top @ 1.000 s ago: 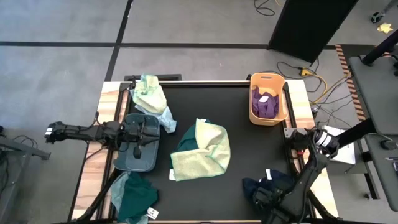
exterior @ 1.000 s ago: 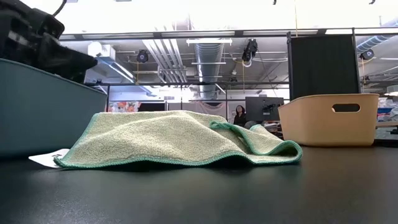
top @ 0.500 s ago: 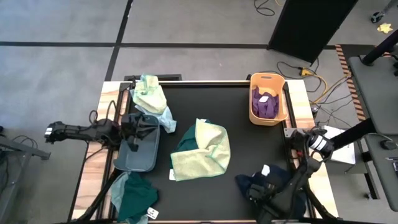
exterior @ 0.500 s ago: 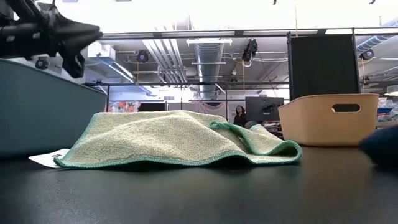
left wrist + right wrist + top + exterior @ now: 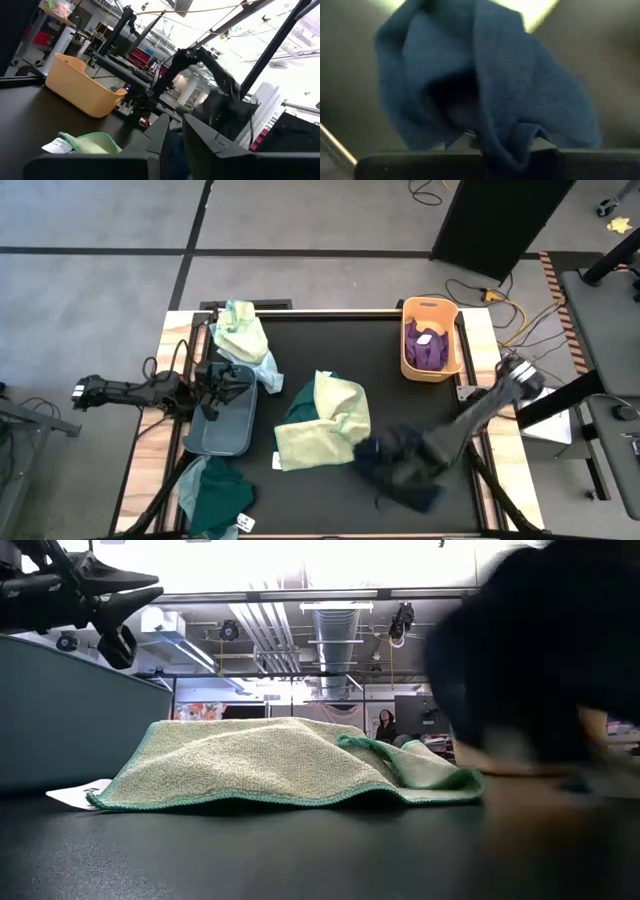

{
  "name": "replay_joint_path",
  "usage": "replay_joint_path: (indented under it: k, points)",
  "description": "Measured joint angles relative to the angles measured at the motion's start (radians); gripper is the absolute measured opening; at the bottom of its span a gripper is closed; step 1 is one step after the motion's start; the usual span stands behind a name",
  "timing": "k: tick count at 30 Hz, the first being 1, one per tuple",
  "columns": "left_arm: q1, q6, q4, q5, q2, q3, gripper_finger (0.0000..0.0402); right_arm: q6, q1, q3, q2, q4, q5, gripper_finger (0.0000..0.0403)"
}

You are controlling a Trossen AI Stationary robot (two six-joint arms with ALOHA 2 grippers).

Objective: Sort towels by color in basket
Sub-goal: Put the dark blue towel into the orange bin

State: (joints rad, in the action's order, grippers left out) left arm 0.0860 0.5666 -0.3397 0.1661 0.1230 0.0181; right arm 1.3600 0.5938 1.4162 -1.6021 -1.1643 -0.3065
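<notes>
Black table (image 5: 400, 420) | right gripper (image 5: 392, 465) clamps navy towel (image 5: 485, 100) | left gripper (image 5: 222, 378) closed, empty | tags unreadable

even overhead light, glaring ceiling, motion-blurred right arm (image 5: 470, 420)

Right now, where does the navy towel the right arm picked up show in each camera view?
High view: navy towel, blurred, low centre-right, beside the yellow-green towel.
Low view: dark blur upper right, right of the yellow-green towel.
Left wrist view: probably the dark mass under the far arm.
Right wrist view: fills the frame, held by the right gripper.
Shared landmark: the yellow-green towel.
</notes>
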Motion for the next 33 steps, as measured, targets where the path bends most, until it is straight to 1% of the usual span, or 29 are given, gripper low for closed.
replay_joint_path:
  k: [4, 6, 8, 10, 12, 15, 18, 20, 22, 24, 27, 28, 30, 33]
  points:
    - [0.0, 0.005, -0.002, 0.006, 0.0, 0.0, 0.0039, 0.065, -0.12, 0.005, 0.169, -0.064, -0.29, 0.001]
    - [0.0, 0.035, -0.016, 0.004, 0.0, 0.004, 0.0039, 0.085, -0.173, 0.005, 0.25, -0.114, -0.439, 0.001]
    - [0.0, 0.047, 0.0, -0.022, 0.001, 0.032, 0.0039, 0.078, -0.225, 0.004, 0.327, -0.154, -0.579, 0.001]
    - [0.001, 0.031, 0.031, -0.053, 0.005, 0.072, 0.0039, 0.034, -0.275, 0.004, 0.39, -0.178, -0.722, 0.001]
    - [0.001, -0.003, 0.084, -0.055, 0.014, 0.118, 0.0039, -0.03, -0.33, 0.004, 0.438, -0.196, -0.828, 0.001]
    - [0.001, -0.079, 0.178, -0.049, 0.042, 0.196, 0.0039, -0.136, -0.421, 0.002, 0.489, -0.198, -0.936, 0.0009]
    - [0.0, -0.14, 0.277, -0.006, 0.083, 0.273, 0.0039, -0.234, -0.513, 0.001, 0.517, -0.197, -1.035, 0.0009]
    - [0.0, -0.165, 0.324, 0.045, 0.117, 0.313, 0.0039, -0.286, -0.58, -0.008, 0.529, -0.196, -1.077, 0.0009]
    - [0.0, -0.175, 0.342, 0.11, 0.154, 0.346, 0.0039, -0.305, -0.648, -0.024, 0.539, -0.197, -1.084, 0.0009]
    - [0.0, -0.193, 0.345, 0.179, 0.192, 0.369, 0.0039, -0.296, -0.711, -0.046, 0.543, -0.198, -1.064, 0.0009]
    - [0.0, -0.239, 0.348, 0.25, 0.252, 0.398, 0.0039, -0.281, -0.789, -0.099, 0.533, -0.195, -0.991, 0.0009]
    - [0.0, -0.25, 0.348, 0.267, 0.271, 0.407, 0.0039, -0.253, -0.812, -0.122, 0.526, -0.194, -0.96, 0.0009]
    - [-0.001, -0.268, 0.341, 0.281, 0.31, 0.426, 0.0039, -0.121, -0.85, -0.168, 0.509, -0.186, -0.897, 0.0009]
    - [-0.001, -0.279, 0.341, 0.29, 0.366, 0.459, 0.0039, 0.079, -0.885, -0.223, 0.491, -0.175, -0.857, 0.0009]
